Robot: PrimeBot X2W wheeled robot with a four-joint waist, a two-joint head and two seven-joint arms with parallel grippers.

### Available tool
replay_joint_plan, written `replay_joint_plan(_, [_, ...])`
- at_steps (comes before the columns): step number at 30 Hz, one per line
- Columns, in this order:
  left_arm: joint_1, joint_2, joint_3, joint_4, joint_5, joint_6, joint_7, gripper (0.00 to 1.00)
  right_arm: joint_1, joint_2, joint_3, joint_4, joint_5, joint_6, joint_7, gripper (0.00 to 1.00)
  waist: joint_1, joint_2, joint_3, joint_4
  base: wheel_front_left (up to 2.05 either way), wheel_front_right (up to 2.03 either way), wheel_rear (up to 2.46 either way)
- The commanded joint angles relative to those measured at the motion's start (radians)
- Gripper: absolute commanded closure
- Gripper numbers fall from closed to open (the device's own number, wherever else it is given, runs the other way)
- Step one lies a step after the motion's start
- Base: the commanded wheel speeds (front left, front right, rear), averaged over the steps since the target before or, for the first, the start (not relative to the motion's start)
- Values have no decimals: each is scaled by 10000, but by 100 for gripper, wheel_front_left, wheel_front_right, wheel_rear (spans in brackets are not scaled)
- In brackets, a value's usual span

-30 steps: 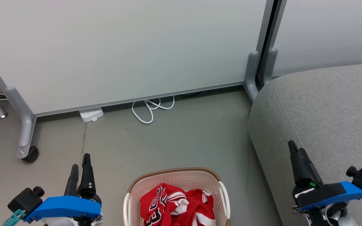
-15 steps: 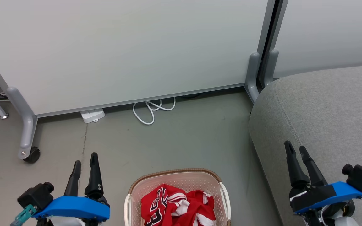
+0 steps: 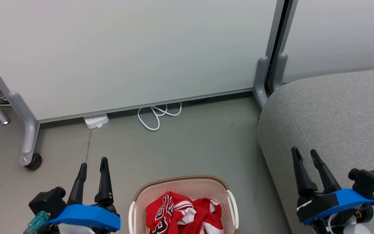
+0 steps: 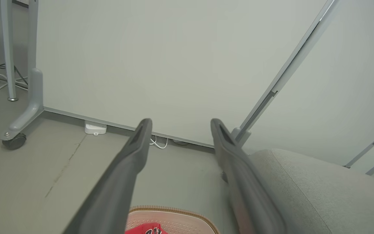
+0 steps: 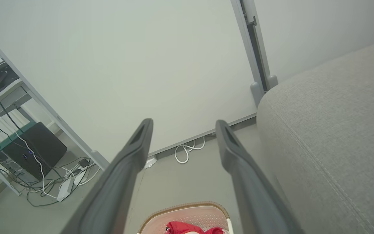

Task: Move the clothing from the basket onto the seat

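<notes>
the left gripper [image 3: 93, 161], two long dark fingers on a blue mount, hangs over the grey floor [image 3: 190, 146] with its jaws spread wide and nothing between them. to its right, the cream-white perforated plastic laundry basket with a brown woven-look rim [image 3: 180, 179] stands on the floor. inside it lies the crumpled red sports clothing with white and black striped trim [image 3: 180, 214], heaped against the basket's near side and not rising above the rim. black-and-white lettering runs along a fold at the heap's left; it is creased and cut off, so it cannot be read. further right, apart from the basket, is the large grey fabric seat with a rounded corner and a seam line [image 3: 336, 113], with no clothing on it. the right gripper [image 3: 303, 150] hovers above the seat's left edge, jaws wide apart, holding nothing.
</notes>
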Motion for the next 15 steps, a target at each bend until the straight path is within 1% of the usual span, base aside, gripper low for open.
replay_joint_plan(1, [-30,52,-23,-68,221,39,-85,0,94,-78,-7,-140,-212,22,-55,0,0,-1,-8,8,0,0,0])
replay_joint_plan(15, [27,34,-189,90,1439,47,-424,0,246,-88,-110,-196,-1612,23,-42,0,0,-1,-94,123,0,0,0])
